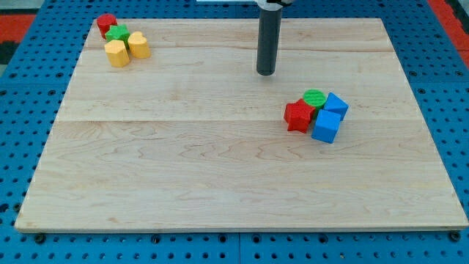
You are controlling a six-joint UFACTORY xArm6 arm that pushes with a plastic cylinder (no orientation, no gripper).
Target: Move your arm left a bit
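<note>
My tip (265, 72) is the lower end of a dark rod that comes down from the view's top centre. It stands on the wooden board (220, 169), touching no block. To its lower right lies a tight cluster: a green round block (315, 97), a red star-like block (298, 116), a blue block (336, 105) and a second blue cube (326, 126). At the view's top left is another cluster: a red block (107, 24), a green star-like block (116, 34) and two yellow blocks (116, 53) (138, 45).
The board lies on a blue perforated table (22, 110) that borders it on all sides. The right cluster is about 60 pixels from my tip. The left cluster sits close to the board's top left corner.
</note>
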